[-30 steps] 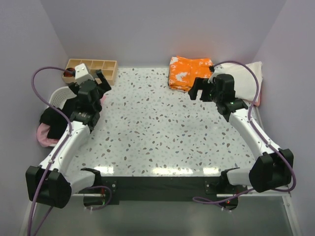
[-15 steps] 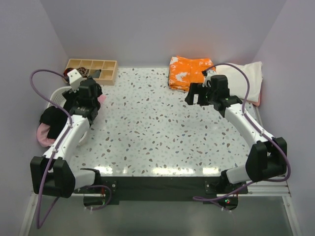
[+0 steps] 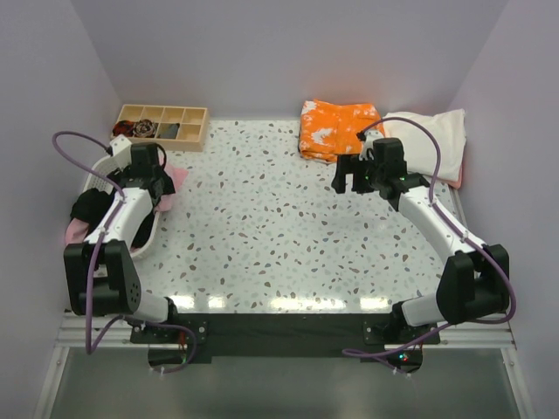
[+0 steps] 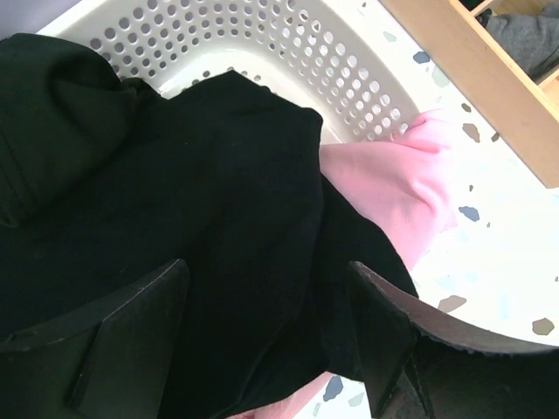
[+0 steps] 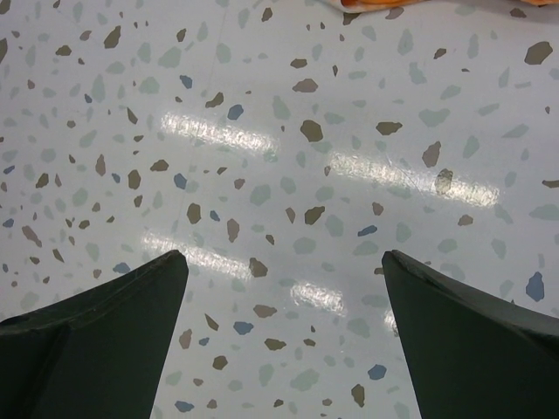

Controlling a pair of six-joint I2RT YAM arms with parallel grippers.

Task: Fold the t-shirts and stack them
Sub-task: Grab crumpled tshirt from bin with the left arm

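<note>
The black t-shirt [image 4: 175,175] lies heaped in the white basket [image 4: 288,52], with a pink t-shirt [image 4: 393,183] hanging over the basket's rim beside it. My left gripper [image 4: 269,271] is open just above the black cloth, one finger on each side of a fold and not gripping it. From above, the left gripper [image 3: 155,194] is at the basket [image 3: 98,168], over the black t-shirt [image 3: 92,209]. The folded orange blotched t-shirt [image 3: 336,127] and the cream t-shirt [image 3: 428,140] lie at the back right. My right gripper [image 3: 349,175] is open and empty over bare table [image 5: 284,288].
The wooden compartment tray [image 3: 166,122] stands at the back left, just behind the basket; its edge shows in the left wrist view [image 4: 472,70]. A pink cloth edge [image 3: 457,179] shows under the cream shirt. Walls close in on the left, back and right.
My left arm has swung left and lowered its open gripper into the basket onto the black shirt. My right gripper has shifted slightly and stays open.
</note>
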